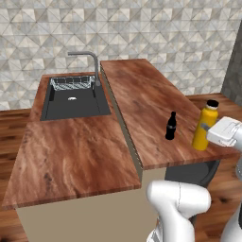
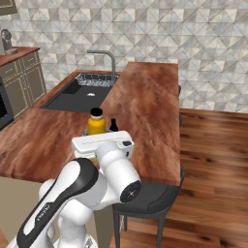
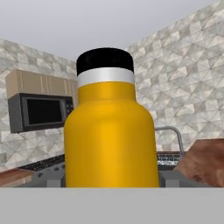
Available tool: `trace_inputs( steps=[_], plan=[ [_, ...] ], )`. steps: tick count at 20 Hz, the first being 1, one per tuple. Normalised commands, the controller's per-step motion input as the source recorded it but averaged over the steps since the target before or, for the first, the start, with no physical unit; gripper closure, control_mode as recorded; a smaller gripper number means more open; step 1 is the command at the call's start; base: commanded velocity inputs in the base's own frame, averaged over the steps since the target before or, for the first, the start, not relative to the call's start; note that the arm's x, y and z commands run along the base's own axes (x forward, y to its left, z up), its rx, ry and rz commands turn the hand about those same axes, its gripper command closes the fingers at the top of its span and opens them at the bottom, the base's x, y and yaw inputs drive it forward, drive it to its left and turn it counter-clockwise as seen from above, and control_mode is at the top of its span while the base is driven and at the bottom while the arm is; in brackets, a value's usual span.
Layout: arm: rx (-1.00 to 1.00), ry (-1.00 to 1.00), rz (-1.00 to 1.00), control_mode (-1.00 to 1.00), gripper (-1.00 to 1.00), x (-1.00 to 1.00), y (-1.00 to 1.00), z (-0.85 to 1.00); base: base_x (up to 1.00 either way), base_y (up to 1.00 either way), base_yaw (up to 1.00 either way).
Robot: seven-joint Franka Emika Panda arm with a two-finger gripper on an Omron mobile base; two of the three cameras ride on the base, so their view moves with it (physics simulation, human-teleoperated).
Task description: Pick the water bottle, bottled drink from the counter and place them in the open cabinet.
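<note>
End effector at water bottle, fingertips hidden, grip can't tell.

The raised reddish-brown wood-grain tabletop lay bare from its far end down to the two bottles near its front edge. There the slim black long-necked bottle stood beyond the taller yellow black-capped bottle, with a clear gap between them. Well to the side, a curved grey tap rose over the dark sink.
</note>
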Motion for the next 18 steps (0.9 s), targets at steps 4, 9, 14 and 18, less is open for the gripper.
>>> trace_inputs(
  steps=[4, 9, 14, 18],
  plan=[
    [0.0, 0.0, 0.0, 1.0, 1.0, 0.0, 0.0, 0.0, 0.0, 0.0, 0.0],
    [0.0, 0.0, 0.0, 1.0, 1.0, 0.0, 0.0, 0.0, -0.04, 0.0, 0.0],
    [0.0, 0.0, 0.0, 1.0, 1.0, 0.0, 0.0, 0.0, -0.34, 0.0, 0.0],
    [0.0, 0.0, 0.0, 1.0, 1.0, 0.0, 0.0, 0.0, -0.45, 0.02, 0.15]
  ],
)
